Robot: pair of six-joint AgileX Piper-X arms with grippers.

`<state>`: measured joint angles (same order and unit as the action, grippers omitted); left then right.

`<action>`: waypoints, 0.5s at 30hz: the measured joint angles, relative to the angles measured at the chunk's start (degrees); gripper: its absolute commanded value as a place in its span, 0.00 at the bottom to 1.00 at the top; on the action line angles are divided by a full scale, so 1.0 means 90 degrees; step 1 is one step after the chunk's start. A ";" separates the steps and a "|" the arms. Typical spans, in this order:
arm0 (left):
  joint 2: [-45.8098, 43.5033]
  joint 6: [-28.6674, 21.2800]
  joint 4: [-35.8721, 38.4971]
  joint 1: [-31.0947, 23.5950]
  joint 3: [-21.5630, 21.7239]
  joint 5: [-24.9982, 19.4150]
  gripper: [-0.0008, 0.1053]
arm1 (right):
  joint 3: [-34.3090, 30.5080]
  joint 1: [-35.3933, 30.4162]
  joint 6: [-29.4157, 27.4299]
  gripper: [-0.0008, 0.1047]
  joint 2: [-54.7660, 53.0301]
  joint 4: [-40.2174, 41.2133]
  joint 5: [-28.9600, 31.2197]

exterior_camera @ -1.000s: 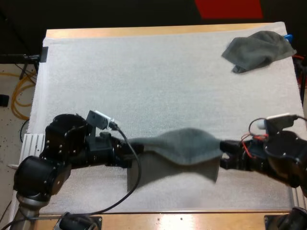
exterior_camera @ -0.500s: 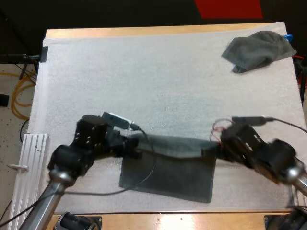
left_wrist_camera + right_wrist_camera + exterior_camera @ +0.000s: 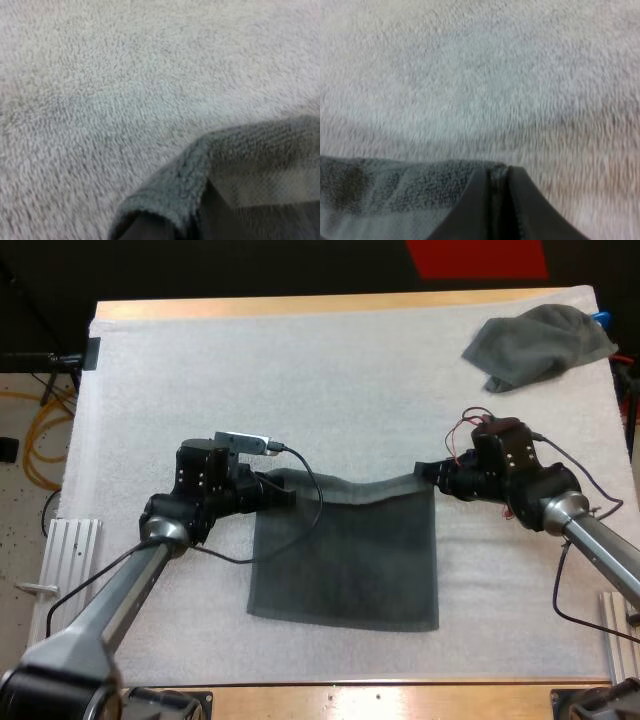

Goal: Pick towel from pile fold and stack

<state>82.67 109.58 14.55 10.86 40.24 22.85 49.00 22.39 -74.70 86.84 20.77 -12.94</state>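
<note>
The left gripper (image 3: 288,496) and right gripper (image 3: 428,472) are each pinching a far corner of the spread towel (image 3: 345,560), which is held with its far edge raised above the white mat's (image 3: 300,390) near middle. A crumpled towel (image 3: 538,345) is sitting at the far right.

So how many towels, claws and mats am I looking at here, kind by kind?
Dark grey-green towels: 2, the spread towel and the crumpled towel.
Grippers: 2, the left gripper and the right gripper.
White mat: 1.
Total: 5.
</note>
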 measured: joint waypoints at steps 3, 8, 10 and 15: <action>0.0344 0.0077 -0.0361 -0.0120 0.0000 0.0075 0.01 | 0.0000 -0.0050 0.0020 0.01 0.0262 -0.0285 -0.0066; 0.0531 0.0148 -0.0670 -0.0282 0.0045 0.0232 0.01 | 0.0000 -0.0057 0.0112 0.02 0.0496 -0.0671 -0.0103; 0.0529 0.0151 -0.0756 -0.0341 0.0064 0.0347 0.06 | 0.0000 -0.0057 0.0280 0.10 0.0524 -0.0859 -0.0101; 0.0529 0.0158 -0.0973 -0.0413 0.0144 0.0576 0.34 | 0.0000 -0.0084 0.0467 0.45 0.0547 -0.1663 -0.0448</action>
<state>87.42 111.00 5.79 7.14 41.53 28.04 49.00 21.64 -70.50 91.76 5.80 -16.97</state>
